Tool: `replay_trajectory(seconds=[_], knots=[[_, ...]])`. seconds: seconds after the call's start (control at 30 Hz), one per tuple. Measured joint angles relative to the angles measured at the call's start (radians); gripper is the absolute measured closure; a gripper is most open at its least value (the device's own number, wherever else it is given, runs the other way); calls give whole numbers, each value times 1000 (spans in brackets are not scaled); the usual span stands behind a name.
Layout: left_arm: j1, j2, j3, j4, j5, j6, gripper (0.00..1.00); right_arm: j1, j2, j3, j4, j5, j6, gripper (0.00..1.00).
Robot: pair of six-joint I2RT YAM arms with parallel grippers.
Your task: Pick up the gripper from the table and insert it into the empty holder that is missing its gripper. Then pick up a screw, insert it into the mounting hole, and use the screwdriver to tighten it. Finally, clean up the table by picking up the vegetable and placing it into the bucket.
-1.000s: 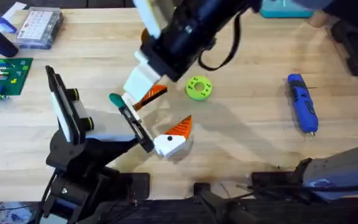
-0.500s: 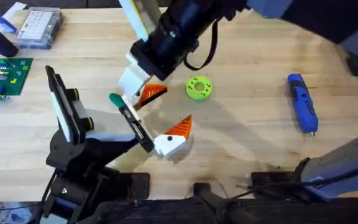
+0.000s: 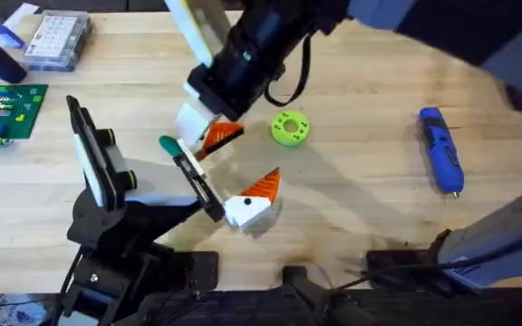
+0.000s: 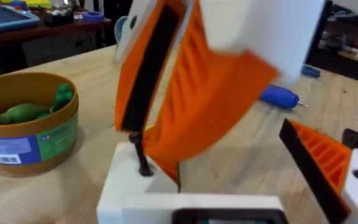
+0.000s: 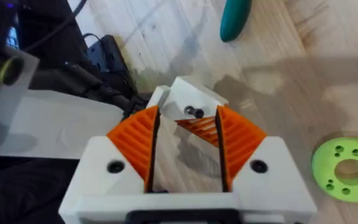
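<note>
My right gripper (image 3: 208, 129) reaches across the table (image 3: 370, 190) and is half open, still closing. In the right wrist view the gripper piece (image 5: 190, 112), a white block with an orange striped wedge, shows beyond my parted orange pads. It is seated in the holder (image 3: 193, 177), a black rail, on my left gripper (image 3: 247, 161), which stands open. The twin wedge (image 3: 254, 199) sits at the rail's other end. The left wrist view shows my right gripper's orange fingers close up, with a black pin (image 4: 140, 155). The vegetable (image 4: 30, 111) lies on the table. The screwdriver (image 3: 440, 149) lies at the right.
A lime-green ring disc (image 3: 289, 128) lies right beside the gripper piece. A clear parts box (image 3: 57, 41) and a green circuit board (image 3: 3, 110) sit at the far left. The right arm's dark bulk hangs over the back middle of the table.
The right arm has swung a little to the left, while the white-and-orange piece has stayed in place. The left arm has stayed put.
</note>
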Motion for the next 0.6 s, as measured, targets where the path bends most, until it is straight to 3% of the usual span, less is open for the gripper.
replay_trajectory(seconds=[0.33, 0.6], knots=[[2, 5, 0, -1, -7, -19, 12, 5, 27, 4, -6, 0, -3, 529], [2, 4, 0, -1, -6, -14, 12, 5, 28, 4, 3, 0, -2, 703]])
